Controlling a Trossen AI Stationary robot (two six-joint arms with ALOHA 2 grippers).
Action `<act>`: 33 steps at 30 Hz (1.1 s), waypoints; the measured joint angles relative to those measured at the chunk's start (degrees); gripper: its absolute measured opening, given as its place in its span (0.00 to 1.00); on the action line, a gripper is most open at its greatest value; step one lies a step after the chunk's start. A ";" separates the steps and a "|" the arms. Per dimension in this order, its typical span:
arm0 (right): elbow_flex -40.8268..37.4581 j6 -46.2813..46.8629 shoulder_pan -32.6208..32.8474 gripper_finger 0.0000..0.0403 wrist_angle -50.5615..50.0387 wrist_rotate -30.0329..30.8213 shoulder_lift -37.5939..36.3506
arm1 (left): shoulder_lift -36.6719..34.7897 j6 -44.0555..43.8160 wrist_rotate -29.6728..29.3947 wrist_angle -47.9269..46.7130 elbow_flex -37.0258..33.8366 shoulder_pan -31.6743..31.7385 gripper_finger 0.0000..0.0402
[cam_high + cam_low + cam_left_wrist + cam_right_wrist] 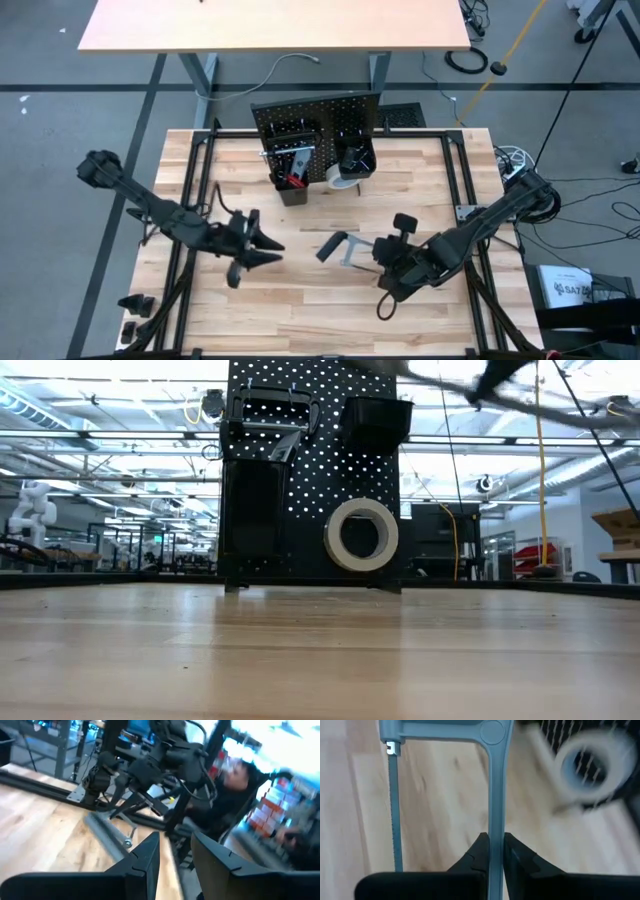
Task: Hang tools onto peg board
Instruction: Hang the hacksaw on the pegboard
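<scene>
Fingers of the right gripper [492,851] are clamped on the grey saw [492,785] frame near the table [300,310] middle. Left gripper [268,252] fingers are held partly open, empty. Tape [362,534] and a few tools are already seen on the board [320,470]; the saw is not yet hung.

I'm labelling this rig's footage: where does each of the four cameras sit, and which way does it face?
High view: overhead, straight down on the table, both arms, the peg board.
Low view: at tabletop height, facing the peg board and tape roll; an arm blurs past at the top.
Left wrist view: past the left gripper toward the right arm.
Right wrist view: along the right gripper, shut on the hacksaw.
Shared: the hacksaw, also seen from overhead.
</scene>
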 joint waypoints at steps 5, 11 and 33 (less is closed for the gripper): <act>5.67 -10.71 -0.46 0.05 0.16 7.00 0.00 | -2.54 -7.29 -1.50 -0.10 0.00 1.70 0.28; 10.53 -22.49 -3.55 0.05 1.44 8.27 -0.02 | -2.78 -14.19 -0.72 -0.93 0.00 4.99 0.28; 12.90 -43.03 -12.12 0.05 5.30 4.09 0.61 | 1.53 -30.88 13.34 -2.36 0.00 17.61 0.48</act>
